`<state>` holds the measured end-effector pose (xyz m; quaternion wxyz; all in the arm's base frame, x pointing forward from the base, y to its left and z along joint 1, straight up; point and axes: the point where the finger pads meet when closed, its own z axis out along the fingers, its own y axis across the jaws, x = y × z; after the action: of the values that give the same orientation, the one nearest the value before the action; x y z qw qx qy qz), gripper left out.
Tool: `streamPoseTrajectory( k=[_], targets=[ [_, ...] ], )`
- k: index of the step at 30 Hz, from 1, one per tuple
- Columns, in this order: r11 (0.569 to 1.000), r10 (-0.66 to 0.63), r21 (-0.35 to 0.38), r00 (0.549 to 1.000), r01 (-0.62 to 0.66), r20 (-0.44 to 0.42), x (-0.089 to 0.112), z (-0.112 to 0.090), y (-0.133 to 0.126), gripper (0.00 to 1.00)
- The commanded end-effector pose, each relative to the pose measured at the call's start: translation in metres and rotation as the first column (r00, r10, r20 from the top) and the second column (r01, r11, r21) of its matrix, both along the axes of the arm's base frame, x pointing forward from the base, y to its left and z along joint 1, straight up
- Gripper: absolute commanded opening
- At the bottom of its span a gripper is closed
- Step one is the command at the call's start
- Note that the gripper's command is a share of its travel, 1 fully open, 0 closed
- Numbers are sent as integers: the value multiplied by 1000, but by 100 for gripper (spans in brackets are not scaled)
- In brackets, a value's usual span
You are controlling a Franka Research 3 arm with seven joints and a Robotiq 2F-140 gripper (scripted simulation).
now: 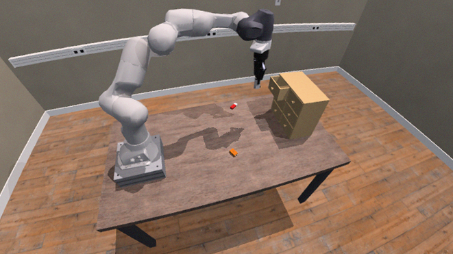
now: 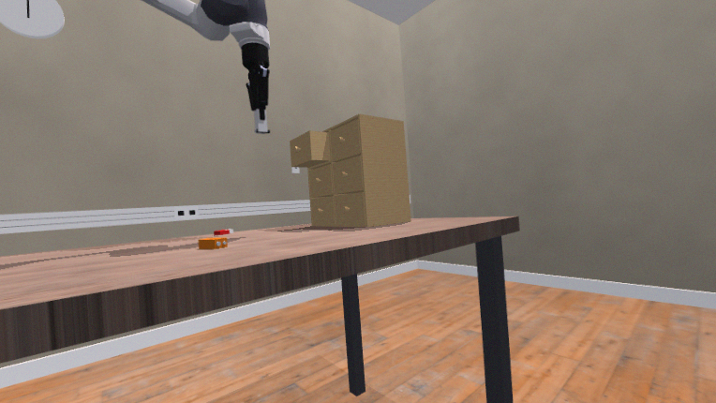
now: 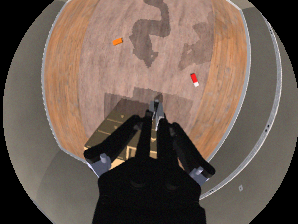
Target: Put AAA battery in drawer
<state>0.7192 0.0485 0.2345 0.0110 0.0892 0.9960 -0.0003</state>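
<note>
My gripper (image 1: pixel 257 77) hangs fingers-down above the table, higher than the chest's top and a little in front of the open drawer. It is shut on the AAA battery (image 1: pixel 257 85), a thin pale grey cylinder that sticks out below the fingertips (image 2: pixel 261 124). In the wrist view the battery (image 3: pixel 156 103) shows between the closed fingers. The tan wooden chest (image 1: pixel 298 102) stands upright at the table's far right, with two columns of three drawers. Its top-row left drawer (image 1: pixel 278 86) (image 2: pixel 309 147) is pulled partly out and looks empty. The other drawers are shut.
A small red object (image 1: pixel 233 105) lies on the table left of the chest. A small orange block (image 1: pixel 233 152) lies nearer the table's front edge. The robot base (image 1: pixel 139 158) stands at the table's left end.
</note>
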Motion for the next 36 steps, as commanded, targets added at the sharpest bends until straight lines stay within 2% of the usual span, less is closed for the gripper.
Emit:
streamPoseTrajectory(
  k=[1,15,36],
  targets=[
    [1000,-18,1,1000,18,-22,-7,5,-1,13],
    [1000,-18,1,1000,18,-22,-6,31,-1,13],
    [1000,-18,1,1000,18,-22,-6,37,-1,13]
  ],
)
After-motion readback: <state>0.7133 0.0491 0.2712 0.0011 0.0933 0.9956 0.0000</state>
